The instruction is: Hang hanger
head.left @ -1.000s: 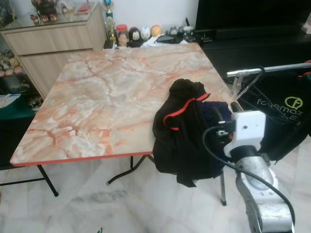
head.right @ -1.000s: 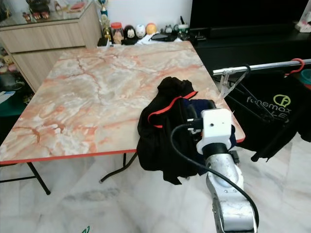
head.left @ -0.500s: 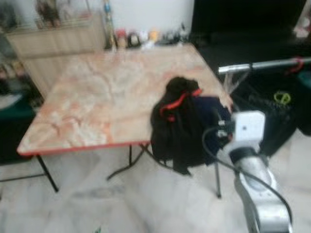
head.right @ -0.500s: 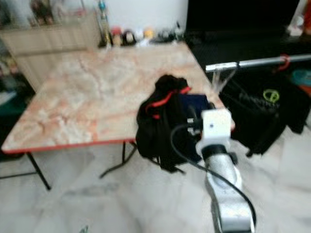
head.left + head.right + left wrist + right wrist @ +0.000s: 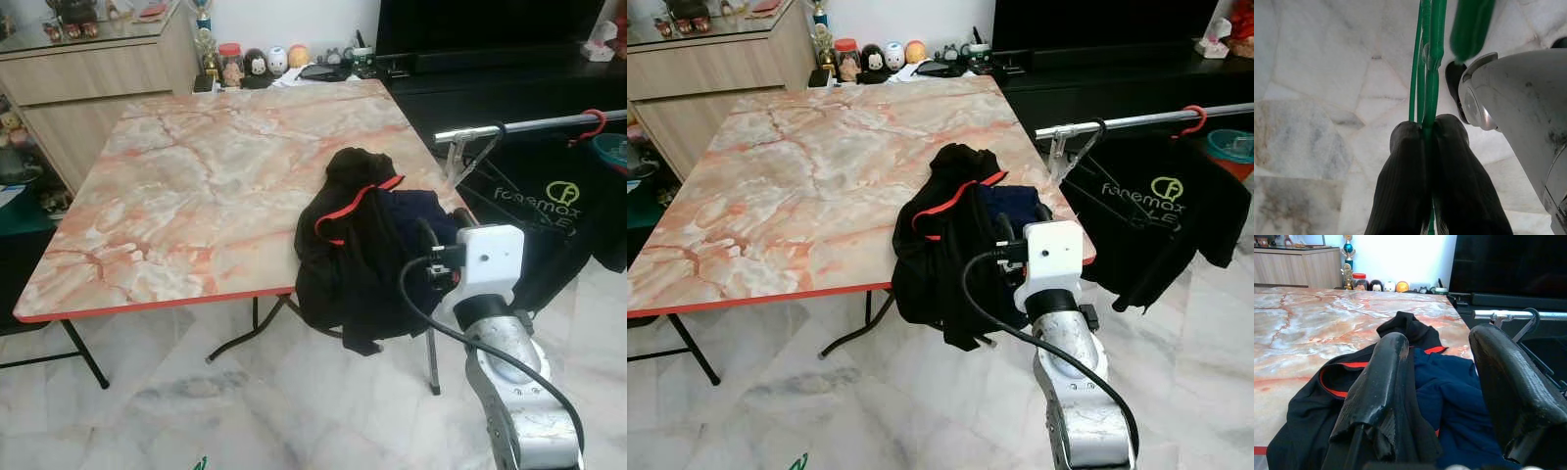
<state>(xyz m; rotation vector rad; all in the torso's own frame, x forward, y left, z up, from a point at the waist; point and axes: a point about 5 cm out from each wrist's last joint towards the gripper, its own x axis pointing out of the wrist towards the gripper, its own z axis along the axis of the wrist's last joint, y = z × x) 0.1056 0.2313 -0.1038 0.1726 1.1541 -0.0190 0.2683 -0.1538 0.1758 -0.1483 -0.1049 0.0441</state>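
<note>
This is a lived-in home, most likely a living room: pale marble floor tiles (image 5: 147,401), a folding desk (image 5: 196,186) with a marble-patterned top and red edge, and a wooden sideboard (image 5: 88,73) against the white wall. Small figurines and a jar (image 5: 257,64) line the back, a trophy (image 5: 815,29) stands beside the sideboard, and a dark TV cabinet (image 5: 1097,69) runs along the right. A heap of clothes (image 5: 367,245) lies on the desk corner beside a metal drying rail (image 5: 1136,119) carrying a black printed T-shirt (image 5: 1161,211).
</note>
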